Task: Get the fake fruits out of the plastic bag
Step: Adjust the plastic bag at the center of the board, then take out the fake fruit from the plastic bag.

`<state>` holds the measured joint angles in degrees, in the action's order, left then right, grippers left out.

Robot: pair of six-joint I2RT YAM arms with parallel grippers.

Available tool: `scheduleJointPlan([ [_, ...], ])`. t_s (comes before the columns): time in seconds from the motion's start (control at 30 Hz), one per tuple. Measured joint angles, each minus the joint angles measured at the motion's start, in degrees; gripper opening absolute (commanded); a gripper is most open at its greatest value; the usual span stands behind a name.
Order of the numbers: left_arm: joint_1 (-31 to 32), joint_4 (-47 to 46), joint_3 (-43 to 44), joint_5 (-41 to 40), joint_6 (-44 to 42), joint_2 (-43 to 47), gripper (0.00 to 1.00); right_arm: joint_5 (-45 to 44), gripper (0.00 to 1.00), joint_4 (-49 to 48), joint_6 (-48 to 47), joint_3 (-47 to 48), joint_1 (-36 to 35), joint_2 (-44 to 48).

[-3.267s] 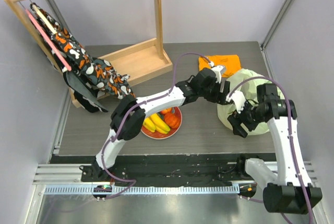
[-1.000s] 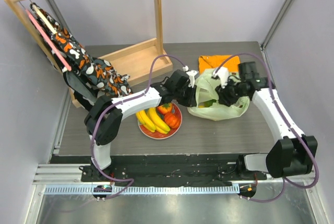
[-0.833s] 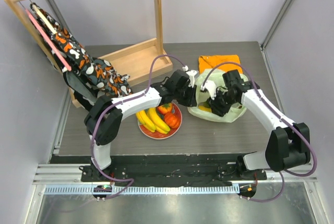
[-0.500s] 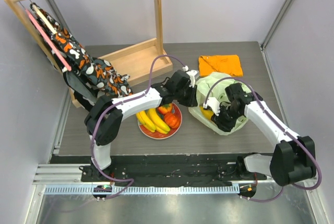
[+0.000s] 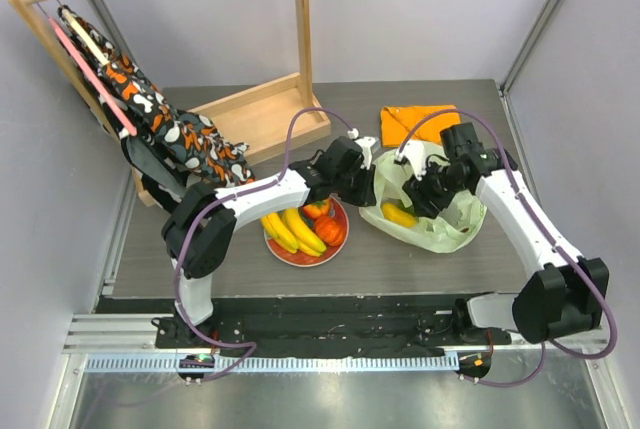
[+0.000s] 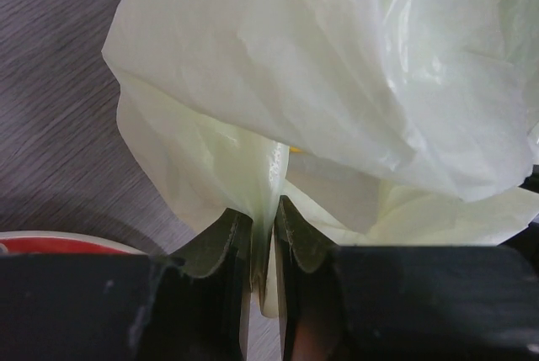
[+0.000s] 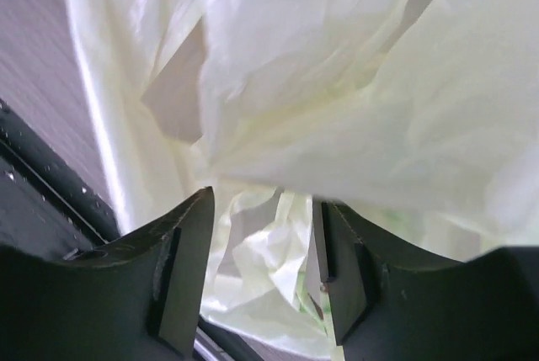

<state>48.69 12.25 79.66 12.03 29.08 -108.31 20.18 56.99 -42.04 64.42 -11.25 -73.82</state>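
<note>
Checking edges, Kim: plastic bag (image 5: 445, 234) is seen right of centre on the table (image 5: 400, 274), just beside the plate (image 5: 297, 260). Bare tabletop is available in front of both and toward the right edge. An orange cloth (image 5: 420, 121) is laid just behind the bag, and the wooden rack (image 5: 262, 109) is set well apart, back left.

Noted, Lee. Contents?

On the plate, bananas (image 5: 290, 232) and orange-red fruits (image 5: 328, 229) are stacked. One yellow fruit (image 5: 398, 216) is seen in the bag mouth (anything else is hidden by film).

Grippers?

At the bag's left rim the left gripper (image 6: 263, 222) is pinched nearly closed on a fold of film. At the mouth the right gripper (image 7: 263, 209) is held with fingers moderately parted. Only crumpled film is seen between them, and nothing is clamped.
</note>
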Motion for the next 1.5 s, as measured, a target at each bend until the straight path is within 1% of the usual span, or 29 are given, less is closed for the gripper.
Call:
scheduleJointPlan([
  [0.13,0.00,0.00,0.00,0.02,-0.57,0.07,0.20,-1.09,0.64,-3.43,6.03,0.28,0.00,-5.86],
  [0.23,0.00,-0.02,0.00,0.04,-0.85,0.09,0.20,-3.06,0.64,-5.79,9.68,0.26,0.02,-10.88],
  [0.33,0.00,-0.09,-0.02,0.15,-1.01,0.09,0.20,-5.25,0.65,-7.61,12.79,0.44,0.02,-13.68],
  [0.53,0.00,-0.74,-0.11,0.63,-1.03,0.09,0.20,-8.33,0.70,-10.97,16.85,3.80,0.02,-18.47],
  [0.73,0.00,-1.31,-0.11,1.09,-1.03,0.09,0.20,-9.97,0.76,-14.32,18.38,5.40,0.02,-23.15],
  [0.77,0.00,-1.31,-0.11,1.09,-1.05,0.09,0.20,-10.49,0.89,-14.86,18.53,5.57,0.02,-23.98],
  [0.8,0.00,-1.29,-0.11,1.14,-1.03,0.09,0.20,-10.64,0.90,-15.23,18.73,5.81,0.02,-24.55],
  [0.87,0.00,-1.31,-0.11,1.22,-1.05,0.09,0.20,-10.80,1.00,-16.33,19.52,6.29,0.11,-26.14],
  [1.0,0.00,-1.31,-0.11,1.31,-1.05,0.09,0.19,-10.82,1.00,-18.82,20.41,7.28,0.11,-30.23],
  [1.03,0.00,-1.31,-0.11,1.44,-1.05,0.09,0.20,-10.64,0.98,-19.47,20.63,7.50,0.11,-31.10],
  [1.07,0.00,-1.33,-0.11,1.49,-1.05,0.09,0.20,-10.45,0.91,-20.11,20.92,7.69,0.11,-31.87],
  [1.13,0.00,-1.31,-0.11,1.51,-1.07,0.09,0.19,-10.36,0.83,-21.59,21.31,7.72,0.07,-32.63],
  [1.17,0.00,-1.31,-0.11,1.51,-1.07,0.09,0.20,-10.40,0.63,-22.34,21.38,7.69,0.07,-32.68],
  [1.23,0.00,-1.31,-0.11,1.51,-1.18,0.09,0.20,-10.49,0.48,-23.74,20.98,7.67,0.07,-32.41],
  [1.27,0.00,-1.29,-0.11,1.49,-1.27,0.09,0.20,-10.45,0.36,-24.33,21.00,7.65,0.07,-32.11],
  [1.3,0.00,-1.29,-0.11,1.46,-1.38,0.09,0.20,-10.49,0.34,-24.70,21.03,7.56,0.07,-31.47],
  [1.4,0.00,-1.27,-0.11,1.44,-1.77,0.09,0.20,-10.23,0.33,-24.02,19.65,7.23,0.07,-28.61],
  [1.5,0.00,-1.25,-0.07,0.94,-2.60,0.09,0.20,-9.75,0.33,-21.14,17.38,7.23,0.07,-23.82],
])
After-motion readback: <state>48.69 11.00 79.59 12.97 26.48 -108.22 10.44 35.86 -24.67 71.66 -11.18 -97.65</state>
